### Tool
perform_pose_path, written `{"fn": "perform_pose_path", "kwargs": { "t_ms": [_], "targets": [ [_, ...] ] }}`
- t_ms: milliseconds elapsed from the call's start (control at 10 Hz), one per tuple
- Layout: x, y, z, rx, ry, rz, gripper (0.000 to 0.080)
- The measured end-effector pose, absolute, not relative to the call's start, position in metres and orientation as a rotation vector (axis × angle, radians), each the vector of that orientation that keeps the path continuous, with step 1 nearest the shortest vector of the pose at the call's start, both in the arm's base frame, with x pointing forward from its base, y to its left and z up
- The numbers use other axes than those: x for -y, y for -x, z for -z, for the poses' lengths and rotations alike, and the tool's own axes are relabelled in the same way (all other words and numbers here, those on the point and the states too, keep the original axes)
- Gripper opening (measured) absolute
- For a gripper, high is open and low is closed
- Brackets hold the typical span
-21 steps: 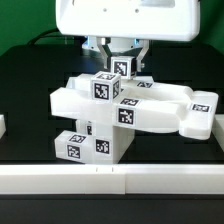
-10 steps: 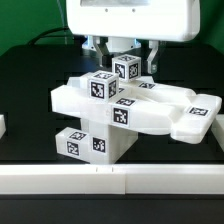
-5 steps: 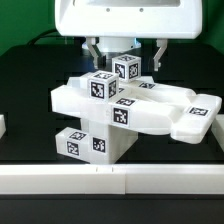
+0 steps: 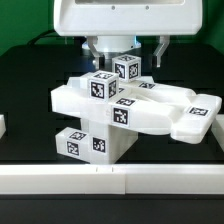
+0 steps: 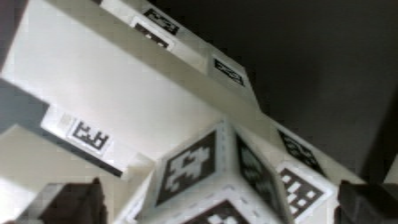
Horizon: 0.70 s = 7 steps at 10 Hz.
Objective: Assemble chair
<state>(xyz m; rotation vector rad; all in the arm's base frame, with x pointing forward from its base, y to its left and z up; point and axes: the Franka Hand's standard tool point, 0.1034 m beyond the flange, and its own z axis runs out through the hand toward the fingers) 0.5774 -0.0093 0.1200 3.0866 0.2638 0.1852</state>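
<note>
Now our pincer (image 4: 124, 50) hangs spread wide above the small cube (image 4: 126, 69), which sits free on the chair (image 4: 120, 108).

Large smooth white claw (image 4: 124, 52) housing, rounded corners, pale grey fingers (image 4: 160, 50), possibly dark-tipped

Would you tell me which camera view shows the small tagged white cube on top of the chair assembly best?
The exterior view: the small tagged white plastic cube appears whole, sitting on the stacked white chair parts beneath the open gripper. The wrist view shows the cube only close up, blurred and partly cropped.
</note>
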Motion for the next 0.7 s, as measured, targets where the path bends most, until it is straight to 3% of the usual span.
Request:
{"fn": "perform_pose_path", "kwargs": {
  "t_ms": [600, 700],
  "targets": [
    [0.0117, -0.5759, -0.1184, -0.815, -2.959, -0.160, 0.0627],
    [0.0117, -0.5758, -0.1182, -0.802, -2.963, -0.160, 0.0484]
  ]
}}
